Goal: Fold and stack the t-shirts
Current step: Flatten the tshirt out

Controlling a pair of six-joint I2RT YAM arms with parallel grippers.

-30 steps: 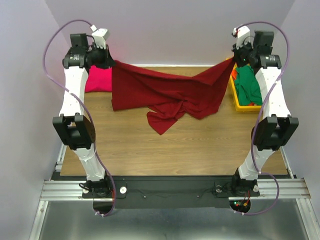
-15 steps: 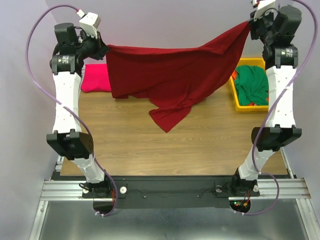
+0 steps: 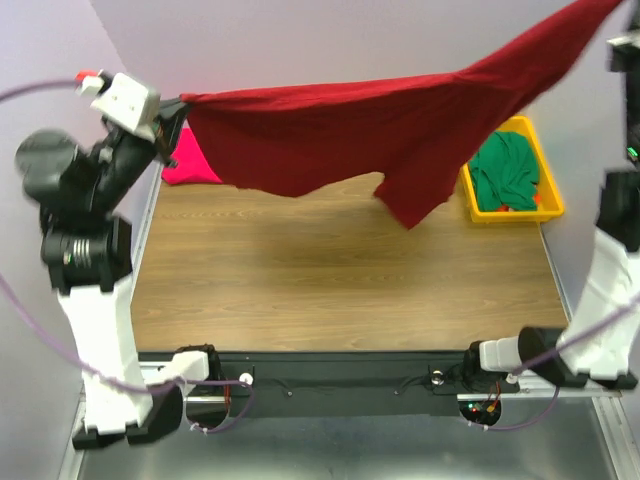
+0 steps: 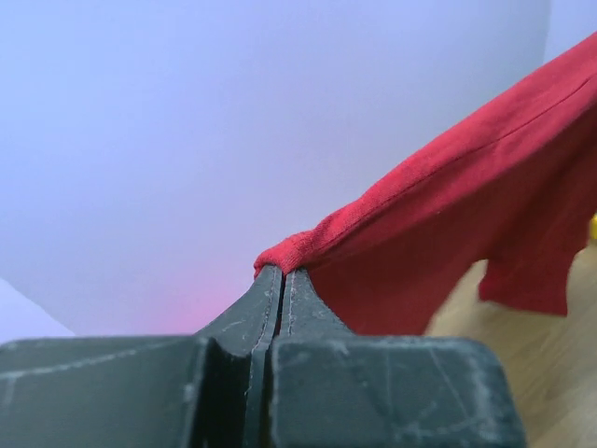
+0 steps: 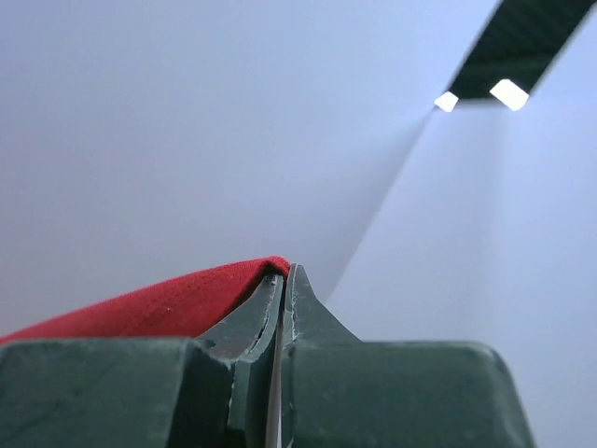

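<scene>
Pale lilac walls close in a wood-grain tabletop [image 3: 330,290]. Above it the dark red soft cloth t-shirt [image 3: 380,125] hangs stretched in the air between the two arms, with one loose flap dangling lowest toward the far right and apparently clear of the surface. The left gripper [image 4: 282,273] is clenched on a rolled hem at the very tips of its jaws, and the right gripper [image 5: 283,271] pinches the opposite edge just as thinly, held noticeably higher, so the cloth slopes down to the left. The step in hand looks like spreading the shirt before laying it flat. To do it well, the grippers should come level and hold an even, gentle pull. They should then sink together so the dangling flap meets the wood first and the rest drapes out smooth rather than bunched. With so little cloth in each pinch, any jerk could let it slip. At the far right stands a yellow plastic bin [image 3: 549,190], holding a crumpled green cloth t-shirt [image 3: 505,170] that fills most of it. The bright pink-magenta cloth t-shirt [image 3: 192,165] lies outside any container at the far left corner, partly hidden behind the hanging red cloth.
</scene>
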